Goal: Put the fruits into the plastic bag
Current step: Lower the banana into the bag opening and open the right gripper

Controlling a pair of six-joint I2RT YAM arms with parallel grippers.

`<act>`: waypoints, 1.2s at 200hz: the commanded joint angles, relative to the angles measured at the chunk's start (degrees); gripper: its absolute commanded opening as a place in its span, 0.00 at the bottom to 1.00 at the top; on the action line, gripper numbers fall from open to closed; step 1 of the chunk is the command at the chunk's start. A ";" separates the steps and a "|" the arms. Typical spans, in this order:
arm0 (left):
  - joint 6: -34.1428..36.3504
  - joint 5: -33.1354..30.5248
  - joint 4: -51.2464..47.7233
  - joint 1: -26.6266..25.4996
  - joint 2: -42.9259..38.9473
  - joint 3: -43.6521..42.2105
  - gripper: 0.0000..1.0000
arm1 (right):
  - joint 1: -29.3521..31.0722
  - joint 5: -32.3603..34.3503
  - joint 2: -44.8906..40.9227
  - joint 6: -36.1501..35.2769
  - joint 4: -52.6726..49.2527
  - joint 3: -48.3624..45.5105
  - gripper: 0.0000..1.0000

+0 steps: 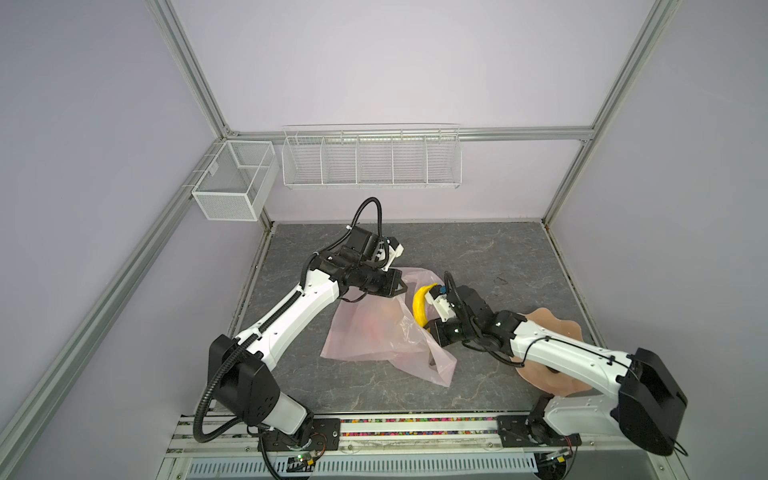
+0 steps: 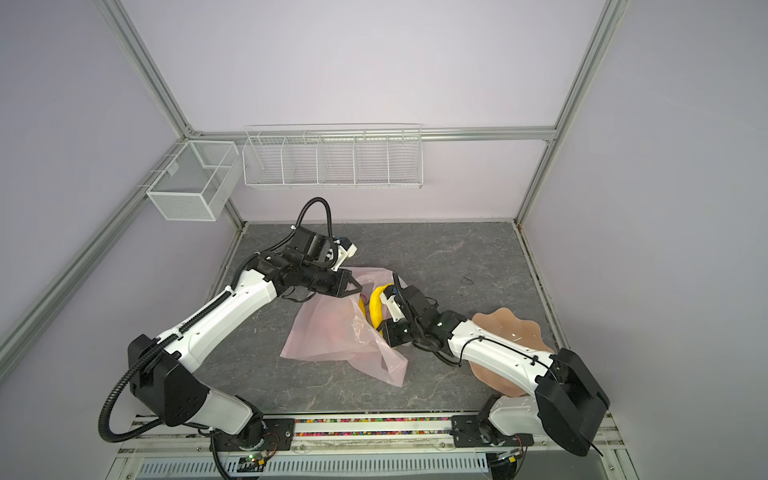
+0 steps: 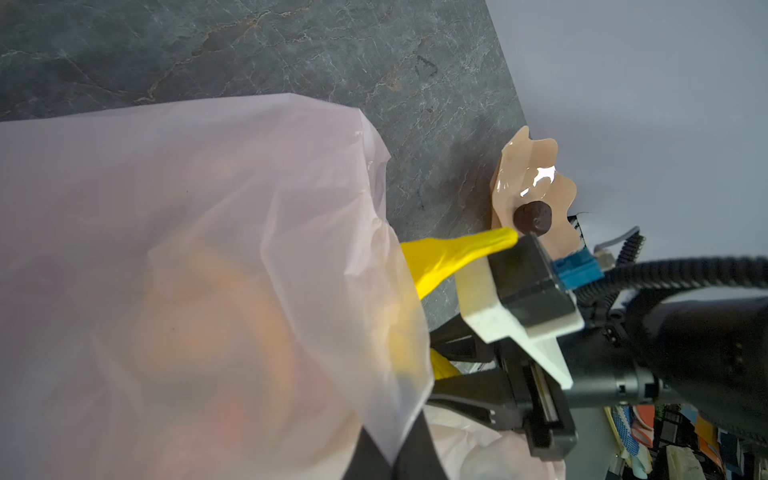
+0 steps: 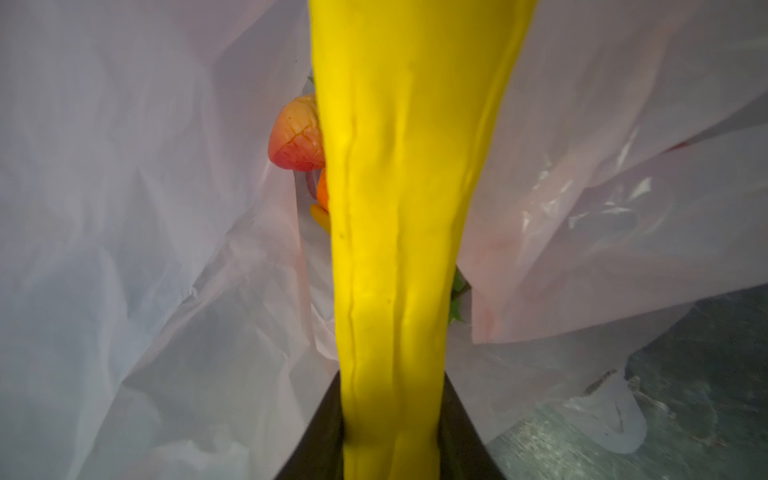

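Right wrist | right gripper (image 4: 392, 432) clamped on yellow banana (image 4: 399, 208), at plastic bag (image 4: 145, 249) mouth beside red-yellow fruit (image 4: 297, 139) | left gripper (image 1: 403, 286) pinched shut on bag rim | banana likely light, smooth, slightly soft: hold mid-body | film flimsy, slippery: pinch rim | dark fruit (image 3: 533, 216) on plate (image 3: 536, 166)

We find the bag (image 1: 365, 332) on the table (image 1: 498, 257), the plate (image 1: 552, 328) to its right, the banana (image 1: 419, 311) at the bag's mouth, and a fruit (image 3: 533, 217) on the plate.
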 commanded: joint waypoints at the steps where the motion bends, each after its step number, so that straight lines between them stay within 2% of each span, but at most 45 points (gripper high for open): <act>1: -0.81 -0.84 0.18 0.42 -1.62 1.11 0.00 | 1.94 0.37 2.31 0.91 2.97 -0.23 0.12; 84: -1.85 0.03 1.41 0.42 -3.36 0.77 0.00 | 4.68 -2.14 11.08 3.86 10.01 0.62 0.10; 132: -1.96 2.03 1.90 -0.10 -4.03 -0.41 0.00 | 3.35 -4.53 18.82 4.13 10.40 8.01 0.08; 171: -1.42 1.60 1.22 -0.23 -4.61 -1.29 0.00 | 1.10 -9.19 23.88 8.06 14.39 12.45 0.10; 209: -1.14 0.96 1.13 -0.19 -4.48 -1.22 0.00 | 0.81 -16.30 30.90 11.23 15.27 20.00 0.23; 240: -1.06 0.25 1.11 -0.19 -4.35 -0.68 0.00 | 0.87 -18.29 34.37 15.51 16.69 22.19 0.47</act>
